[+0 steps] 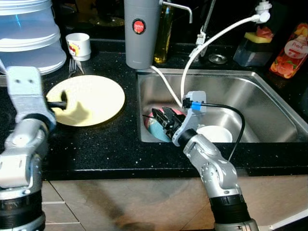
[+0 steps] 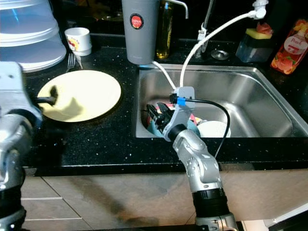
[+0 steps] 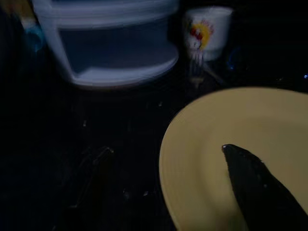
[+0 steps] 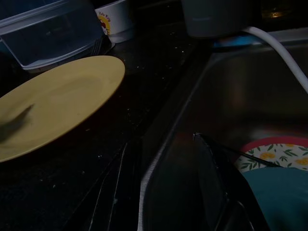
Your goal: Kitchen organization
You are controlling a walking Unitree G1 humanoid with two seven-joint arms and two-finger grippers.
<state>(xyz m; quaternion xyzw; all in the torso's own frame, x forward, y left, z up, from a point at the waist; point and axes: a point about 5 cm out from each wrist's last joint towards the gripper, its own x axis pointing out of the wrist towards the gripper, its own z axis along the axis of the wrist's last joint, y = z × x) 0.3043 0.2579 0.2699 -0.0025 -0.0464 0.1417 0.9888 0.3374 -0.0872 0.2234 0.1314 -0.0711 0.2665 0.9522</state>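
Reaching into the near-left corner of the sink (image 1: 269, 98), the right gripper (image 1: 163, 120) is hovering with fingers parted and empty over one teal dish (image 4: 281, 197) atop one floral plate (image 4: 274, 154), seemingly for lifting, while the left gripper (image 3: 168, 187) is straddling, unclosed, the one yellow plate (image 1: 94, 98) by one cup (image 1: 79, 45).

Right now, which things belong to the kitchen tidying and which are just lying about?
In play:
- yellow plate, left hand open across its rim
- dishes in the sink, right hand just above them
- white bowl in the sink

Lying about:
- grey flask
- printed cup
- fork
- plastic container
- red bottle
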